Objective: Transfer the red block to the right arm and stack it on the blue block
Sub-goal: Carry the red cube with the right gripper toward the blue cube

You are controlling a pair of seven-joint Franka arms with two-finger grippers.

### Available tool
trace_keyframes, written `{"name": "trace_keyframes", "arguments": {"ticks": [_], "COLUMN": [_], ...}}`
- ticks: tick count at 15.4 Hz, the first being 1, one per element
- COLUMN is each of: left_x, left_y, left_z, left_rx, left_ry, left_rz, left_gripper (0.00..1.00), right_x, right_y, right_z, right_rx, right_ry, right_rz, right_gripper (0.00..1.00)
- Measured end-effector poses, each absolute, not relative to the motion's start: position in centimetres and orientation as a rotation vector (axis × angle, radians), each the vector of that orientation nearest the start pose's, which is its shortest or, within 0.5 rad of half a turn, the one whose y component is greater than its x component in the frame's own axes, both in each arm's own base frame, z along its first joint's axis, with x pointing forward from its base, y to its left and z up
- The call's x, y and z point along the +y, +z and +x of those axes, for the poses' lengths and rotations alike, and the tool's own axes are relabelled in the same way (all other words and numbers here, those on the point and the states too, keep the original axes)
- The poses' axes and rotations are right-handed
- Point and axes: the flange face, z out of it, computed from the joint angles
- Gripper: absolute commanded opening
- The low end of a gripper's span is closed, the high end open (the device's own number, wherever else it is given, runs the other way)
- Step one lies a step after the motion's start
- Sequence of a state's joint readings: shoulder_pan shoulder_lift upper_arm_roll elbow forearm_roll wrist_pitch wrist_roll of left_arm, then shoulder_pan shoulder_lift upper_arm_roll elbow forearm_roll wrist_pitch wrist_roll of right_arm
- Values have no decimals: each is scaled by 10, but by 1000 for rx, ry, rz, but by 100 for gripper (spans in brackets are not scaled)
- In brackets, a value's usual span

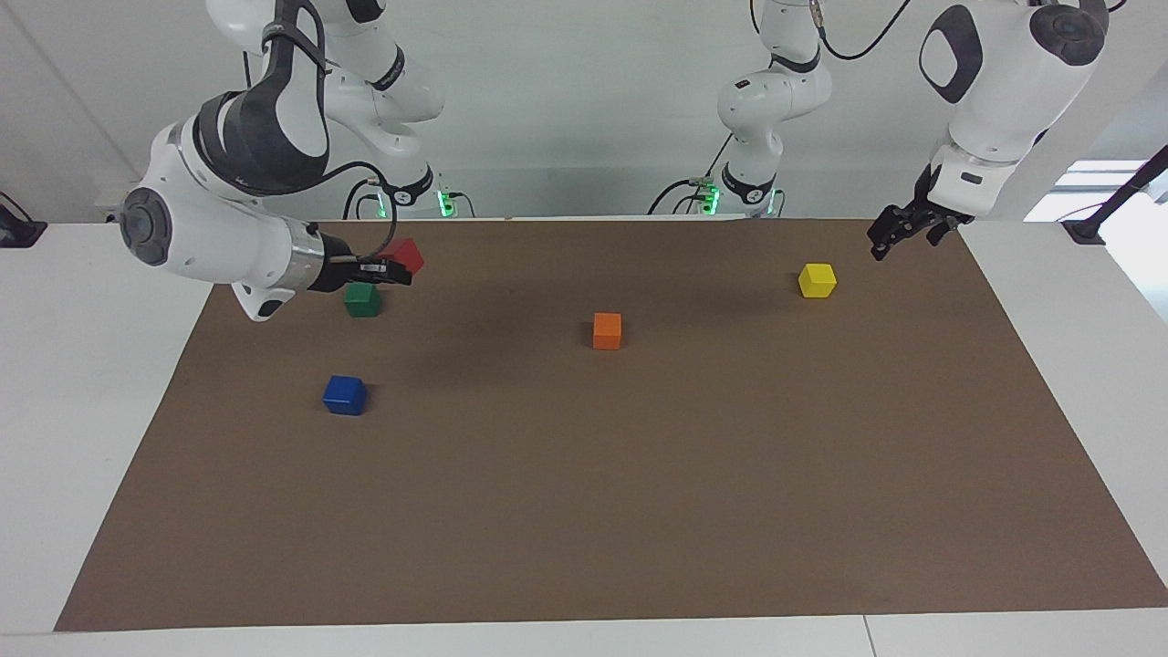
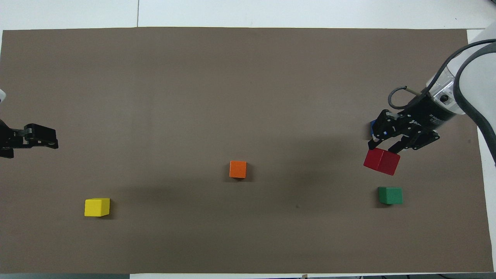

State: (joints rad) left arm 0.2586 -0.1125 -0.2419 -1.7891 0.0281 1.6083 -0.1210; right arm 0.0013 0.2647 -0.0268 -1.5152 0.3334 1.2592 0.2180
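Note:
The red block hangs tilted in the air, and my right gripper is shut on it. It is over the mat between the blue block and the green block. In the overhead view the right gripper covers the blue block except for a sliver. My left gripper is open and holds nothing. It is over the mat's edge at the left arm's end, beside the yellow block.
An orange block sits mid-table on the brown mat. The blue, green, orange and yellow blocks all rest flat on the mat, well apart from each other. White tabletop borders the mat.

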Motion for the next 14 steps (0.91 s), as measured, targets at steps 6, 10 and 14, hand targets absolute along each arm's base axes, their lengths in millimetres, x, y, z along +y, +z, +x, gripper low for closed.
{"name": "trace_keyframes", "arguments": {"ticks": [6,10,14], "left_x": [-16,-6,-12], "left_y": [620,629,634], "left_z": [538,536,530], "left_rx": [-125,-139,-120], "left_ry": [75,60,47], "left_rz": [-3097,-3099,-3098], "left_gripper": [100,100,100], "right_x": [12,14,9], "right_y": [506,539,562], "right_z": [620,645,649], "right_rx": [285,117,-2], "right_ry": [479,63,-423], "right_rz": [-3019,-3149,-3162], "right_gripper": [0,0,0]}}
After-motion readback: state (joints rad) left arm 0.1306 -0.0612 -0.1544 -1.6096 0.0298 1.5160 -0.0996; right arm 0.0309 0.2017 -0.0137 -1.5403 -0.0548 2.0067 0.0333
